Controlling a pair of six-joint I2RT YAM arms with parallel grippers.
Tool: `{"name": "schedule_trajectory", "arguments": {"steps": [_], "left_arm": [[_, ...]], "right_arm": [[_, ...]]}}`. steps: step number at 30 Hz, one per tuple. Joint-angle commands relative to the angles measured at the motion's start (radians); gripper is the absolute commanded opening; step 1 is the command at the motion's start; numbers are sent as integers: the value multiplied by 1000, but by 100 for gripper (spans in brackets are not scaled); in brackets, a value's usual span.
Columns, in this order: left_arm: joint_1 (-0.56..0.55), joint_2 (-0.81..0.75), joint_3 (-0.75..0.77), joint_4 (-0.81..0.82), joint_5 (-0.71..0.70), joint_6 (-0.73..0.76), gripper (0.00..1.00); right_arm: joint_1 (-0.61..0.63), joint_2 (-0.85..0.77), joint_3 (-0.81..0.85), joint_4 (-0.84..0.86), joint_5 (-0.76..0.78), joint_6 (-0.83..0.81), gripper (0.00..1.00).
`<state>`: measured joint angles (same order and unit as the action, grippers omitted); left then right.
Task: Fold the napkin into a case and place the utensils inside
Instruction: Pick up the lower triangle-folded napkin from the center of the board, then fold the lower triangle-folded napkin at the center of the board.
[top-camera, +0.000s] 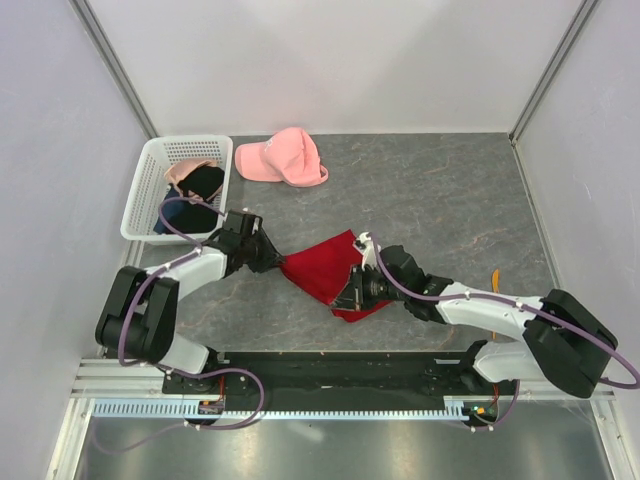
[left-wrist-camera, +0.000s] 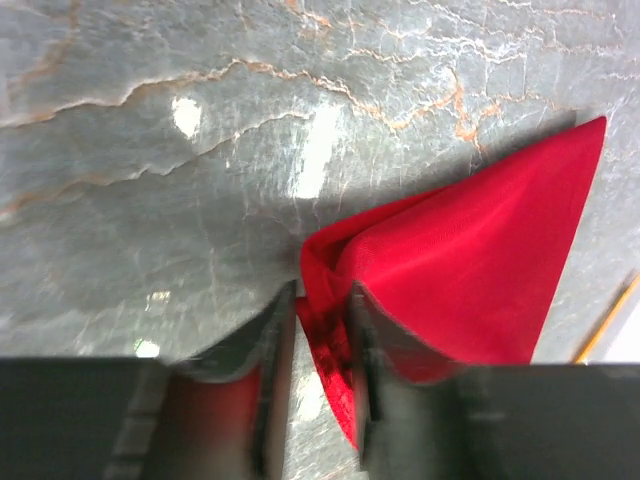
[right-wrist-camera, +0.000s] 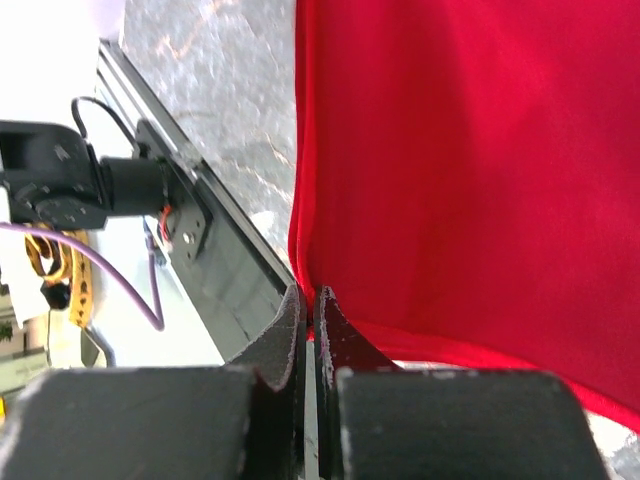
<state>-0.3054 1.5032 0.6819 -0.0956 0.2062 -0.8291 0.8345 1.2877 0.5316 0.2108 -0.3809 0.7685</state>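
Note:
The red napkin (top-camera: 325, 265) hangs stretched between my two grippers over the middle of the table, partly folded. My left gripper (top-camera: 272, 262) is shut on its left corner; in the left wrist view the napkin (left-wrist-camera: 470, 270) bunches between the fingers. My right gripper (top-camera: 352, 293) is shut on its near right edge; in the right wrist view the napkin (right-wrist-camera: 460, 170) fills the frame and is pinched at the fingertips. An orange utensil (top-camera: 494, 276) lies on the table at the right, and its thin tip shows in the left wrist view (left-wrist-camera: 605, 322).
A pink cap (top-camera: 283, 158) lies at the back. A white basket (top-camera: 152, 190) with black and blue garments (top-camera: 200, 185) stands at the back left, close to my left arm. The black base rail (top-camera: 330, 365) runs along the near edge.

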Motion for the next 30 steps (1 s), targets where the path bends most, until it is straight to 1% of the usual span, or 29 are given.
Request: {"name": "schedule_trajectory", "arguments": {"steps": [1,2,3,5,6,7,9,10,12,13,15,16,18,19,20,21,23,24,26,27,29,30], "left_arm": [[-14,-100,45,-102,-158,85,23],[-14,-110,53,-145,-169,99,17],[-15,-112,68,-170,-178,119,14],[-24,-109,85,-197,-198,134,9],[-32,-100,111,-241,-202,151,8],[-44,-92,131,-269,-273,159,8],[-90,-52,198,-353,-341,174,2],[-107,-37,223,-390,-406,167,2],[-156,0,300,-437,-448,141,2],[-172,37,327,-487,-497,125,2],[-216,74,408,-544,-560,70,2],[-228,106,432,-576,-617,53,2],[-251,136,502,-611,-671,0,2],[-258,179,531,-657,-689,-17,2],[-274,202,600,-690,-712,-37,2],[-284,234,637,-722,-753,-79,2],[-303,319,741,-823,-780,-126,2],[-304,339,764,-834,-759,-149,2],[-305,394,810,-834,-731,-143,2],[-305,405,821,-831,-707,-125,2],[-304,426,837,-819,-708,-108,2],[-302,433,837,-804,-682,-70,2]], "right_arm": [[0,-16,-60,45,-88,-41,0],[0,-5,-70,55,-108,-41,0],[12,5,-80,71,-140,-38,0],[34,41,-119,143,-154,-12,0],[53,54,-130,174,-173,3,0],[61,82,-146,235,-182,24,0],[80,107,-162,280,-199,46,0],[81,122,-169,336,-207,60,0],[80,136,-185,395,-225,109,0],[80,142,-199,444,-240,124,0],[78,147,-209,476,-251,150,0],[78,148,-222,492,-256,153,0],[71,154,-246,510,-262,170,0],[66,154,-258,548,-268,176,0],[54,154,-271,571,-277,186,0],[51,160,-288,590,-280,192,0],[41,174,-291,605,-298,187,0],[41,192,-292,619,-308,196,0],[44,214,-288,660,-325,204,0],[46,226,-277,664,-331,206,0],[49,232,-269,657,-340,196,0],[48,237,-269,671,-340,198,0]]}}
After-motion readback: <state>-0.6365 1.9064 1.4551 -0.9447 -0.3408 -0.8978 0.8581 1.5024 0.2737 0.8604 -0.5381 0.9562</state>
